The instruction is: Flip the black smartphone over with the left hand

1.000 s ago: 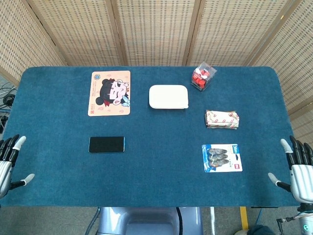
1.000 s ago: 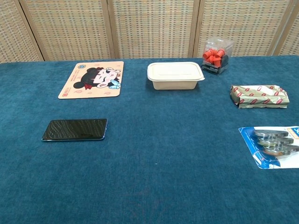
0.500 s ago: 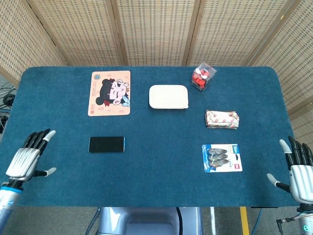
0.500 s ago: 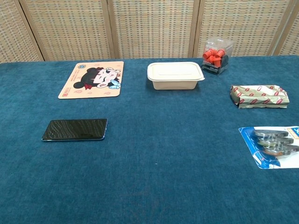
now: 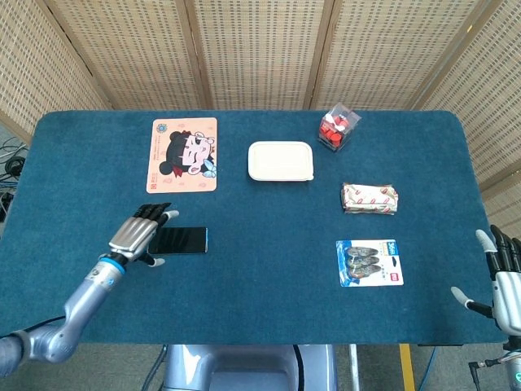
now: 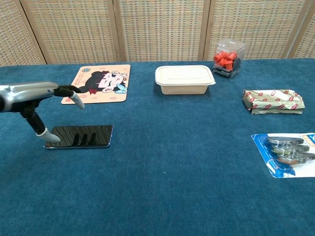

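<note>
I've swung my left hand (image 5: 140, 235) in from the desk (image 5: 260, 301) edge; it now hovers open, fingers spread, over the glossy flat black smartphone's (image 5: 182, 240) left end. Far right of the phone, my right hand (image 5: 506, 279) hangs open.

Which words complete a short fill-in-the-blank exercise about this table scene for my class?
1. The left hand is over the ____ end of the black smartphone.
2. The clear box holds ____ pieces.
3. The white lidded container lies between the cartoon mat and the ____.
4. The right hand holds ____.

Missing words: left; red; clear box; nothing
</note>
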